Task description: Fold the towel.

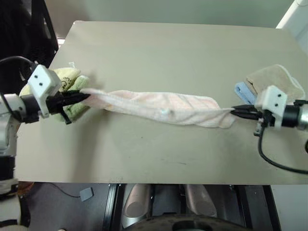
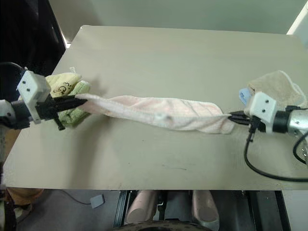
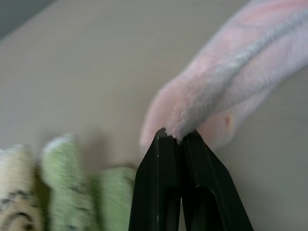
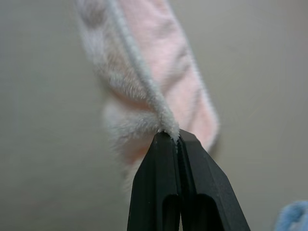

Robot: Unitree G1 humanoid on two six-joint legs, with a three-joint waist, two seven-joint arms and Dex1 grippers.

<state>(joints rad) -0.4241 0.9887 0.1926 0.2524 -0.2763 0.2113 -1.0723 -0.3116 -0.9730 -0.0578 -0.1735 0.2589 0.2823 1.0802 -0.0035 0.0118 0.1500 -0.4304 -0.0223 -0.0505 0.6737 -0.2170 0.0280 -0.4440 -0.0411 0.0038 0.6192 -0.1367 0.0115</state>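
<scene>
The pale pink towel [image 1: 159, 108] hangs stretched in a long sagging band across the middle of the table, its white trim running along it. My left gripper [image 1: 83, 96] is shut on the towel's left end; in the left wrist view the black fingers [image 3: 159, 183] pinch the trimmed edge of the towel [image 3: 226, 82]. My right gripper [image 1: 234, 111] is shut on the right end, and the right wrist view shows its fingers [image 4: 159, 187] clamped on the white trim of the towel [image 4: 154, 72]. The band's middle dips close to the tabletop.
A yellow towel and green cloths [image 1: 72, 82] are bunched at the table's left edge, behind my left gripper. A beige towel [image 1: 276, 77] on a blue cloth [image 1: 244, 91] lies at the right edge. The grey table [image 1: 163, 48] extends behind the pink band.
</scene>
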